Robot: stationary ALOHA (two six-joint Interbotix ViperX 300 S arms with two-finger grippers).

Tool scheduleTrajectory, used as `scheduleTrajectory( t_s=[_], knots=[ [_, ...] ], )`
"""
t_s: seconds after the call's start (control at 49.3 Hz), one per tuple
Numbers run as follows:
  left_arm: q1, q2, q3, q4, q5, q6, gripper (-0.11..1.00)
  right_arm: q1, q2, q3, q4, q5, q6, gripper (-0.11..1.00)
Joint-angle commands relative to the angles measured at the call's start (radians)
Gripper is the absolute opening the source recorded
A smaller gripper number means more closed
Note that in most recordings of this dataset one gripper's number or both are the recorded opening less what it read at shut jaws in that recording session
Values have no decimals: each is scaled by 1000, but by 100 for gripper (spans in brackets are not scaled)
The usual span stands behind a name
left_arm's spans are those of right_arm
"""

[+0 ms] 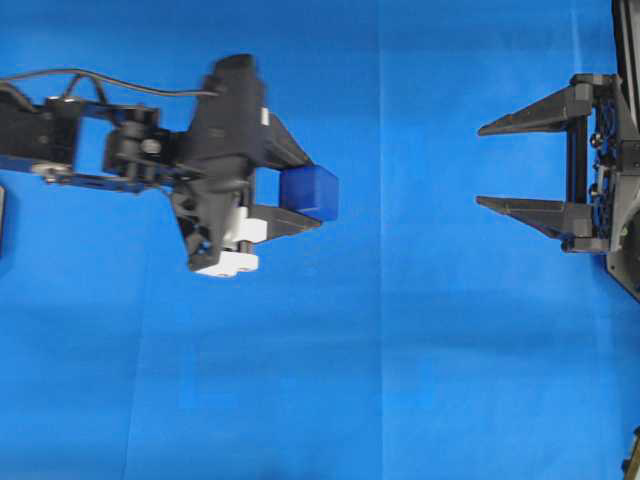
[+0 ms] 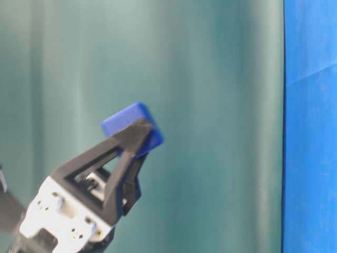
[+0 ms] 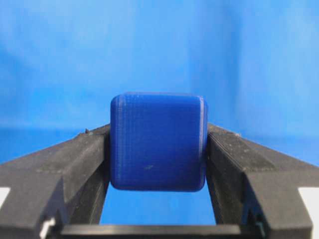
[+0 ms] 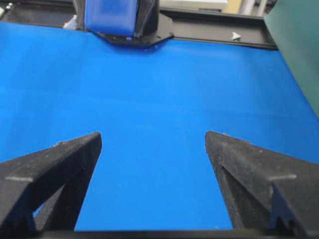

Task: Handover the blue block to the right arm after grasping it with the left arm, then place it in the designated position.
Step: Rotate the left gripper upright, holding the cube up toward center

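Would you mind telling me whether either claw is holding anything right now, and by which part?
The left claw holds the blue block, its two fingers pressed against opposite side faces near the fingertips. The right claw is open and holds nothing.

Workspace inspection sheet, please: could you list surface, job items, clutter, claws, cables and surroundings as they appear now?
Surface: blue cloth, bare where visible.
Job's things: blue block held off the cloth, clamped between the left claw's fingers.
Clutter: nothing seen.
Grippers: left claw shut on the blue block; right claw open, empty, facing the block across a gap.
Cables: black cable along the left arm.
Surroundings: teal backdrop behind; black frame at the cloth's far edge.
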State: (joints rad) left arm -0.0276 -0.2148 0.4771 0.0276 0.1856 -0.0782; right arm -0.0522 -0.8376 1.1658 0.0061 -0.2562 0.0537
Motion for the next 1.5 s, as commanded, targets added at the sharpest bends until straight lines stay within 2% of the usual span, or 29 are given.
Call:
scheduleTrajectory(
  t_s=[0.0,0.162,0.325,1.034,1.136,1.278,1.481],
  knots=[
    [3,-64,49,2,-133,2,48,-2,5,-20,2,-9,0,95],
    [9,-121,161,-2,-331,3,48,-2,3,-21,2,-11,0,95],
    [20,-144,224,-8,-437,2,48,-2,5,-23,0,-9,0,95],
    [25,-140,233,-9,-443,-9,48,-2,3,-28,-9,-9,-8,95],
    [25,-141,233,-9,-443,-9,48,-2,3,-40,-35,-5,-14,95],
    [25,-141,233,-9,-443,-9,48,-2,0,-63,-103,15,-34,95],
    [25,-141,235,-9,-443,-9,48,-2,0,-98,-253,77,-117,95]
  ],
)
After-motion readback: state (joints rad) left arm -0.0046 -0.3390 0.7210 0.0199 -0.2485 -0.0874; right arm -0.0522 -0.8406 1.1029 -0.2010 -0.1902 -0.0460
